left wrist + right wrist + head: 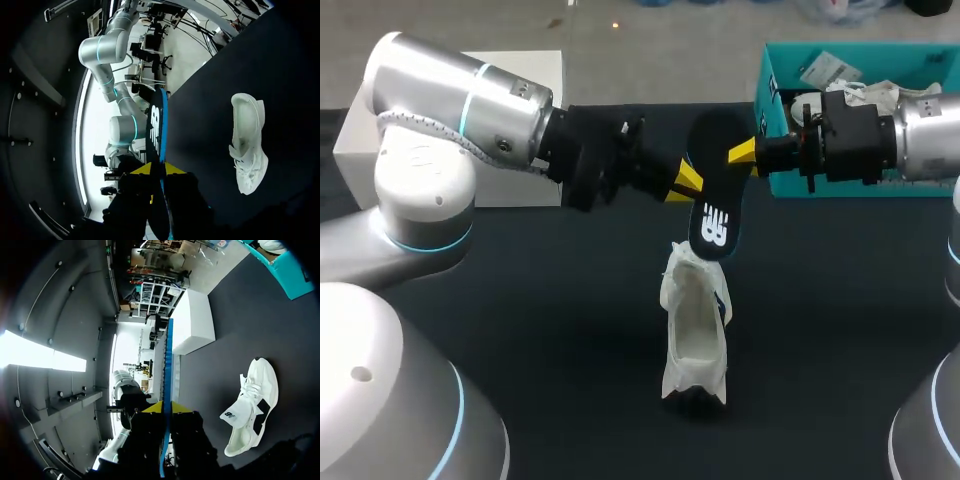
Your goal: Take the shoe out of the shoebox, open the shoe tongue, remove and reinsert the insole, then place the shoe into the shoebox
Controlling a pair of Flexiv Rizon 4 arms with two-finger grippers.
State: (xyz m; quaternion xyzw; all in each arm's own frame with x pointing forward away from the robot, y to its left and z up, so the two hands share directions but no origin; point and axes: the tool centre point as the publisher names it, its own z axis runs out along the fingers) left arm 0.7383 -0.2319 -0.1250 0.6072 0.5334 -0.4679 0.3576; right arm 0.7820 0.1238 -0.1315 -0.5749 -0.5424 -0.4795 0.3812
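Dark table | left gripper, right gripper both clamp insole | shoe below them

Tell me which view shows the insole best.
The head view: the insole turns its broad face to the camera, white mark plainly visible. The left wrist view shows it at a steep slant, the mark foreshortened. The right wrist view shows only its thin edge.

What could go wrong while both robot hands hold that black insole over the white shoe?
The left gripper and the right gripper both pinch the insole. If they pull different ways, it might bend or slip out. The shoe sits on the table with no gripper holding it, so pushing the insole in could tip it or slide it away.
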